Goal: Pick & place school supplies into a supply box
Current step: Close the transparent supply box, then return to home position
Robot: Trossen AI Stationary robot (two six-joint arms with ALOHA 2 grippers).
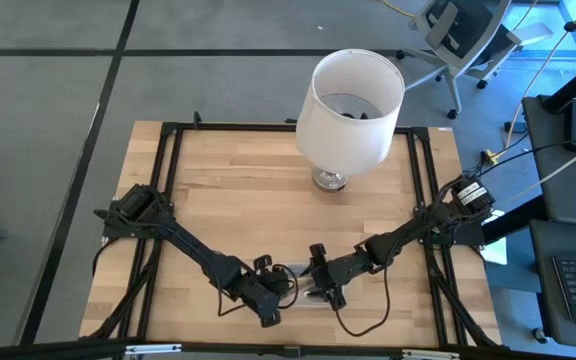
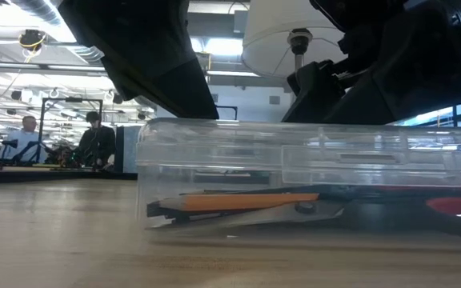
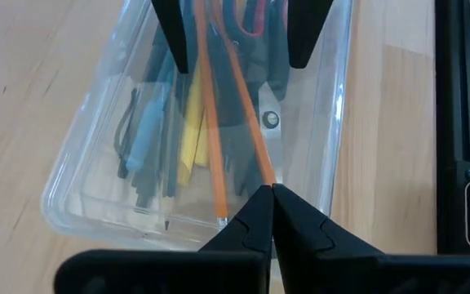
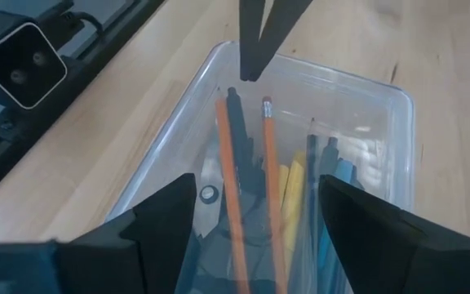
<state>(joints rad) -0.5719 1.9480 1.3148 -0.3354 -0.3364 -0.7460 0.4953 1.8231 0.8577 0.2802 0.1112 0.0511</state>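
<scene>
Both grippers hang over the clear supply box (image 1: 301, 282) at the table's (image 1: 228, 200) near edge, one at each end. Left gripper (image 3: 272, 193) has its fingers pressed shut on nothing, tips just above the box's near wall. Right gripper (image 4: 255, 204) stands spread wide, empty, above the opposite end.

Inside the box lie the school supplies, all running lengthwise along its long axis: two orange pencils (image 4: 269, 188) side by side, a yellow pen (image 3: 191, 131), light blue pens (image 3: 147, 135), dark pens (image 4: 239, 135) and, probably, the red-handled scissors (image 3: 247, 24), though only a red loop and a pivot screw show. From table height an orange pencil (image 2: 246, 201) rests on top of other supplies.

No loose supply shows on the wood, so the task looks close to finished. Should anything need nudging, the pencils point straight from one gripper toward the other, and the right one, already spread, is better placed to reach down.

A white lampshade (image 1: 351, 110) stands well apart at the far side.
</scene>
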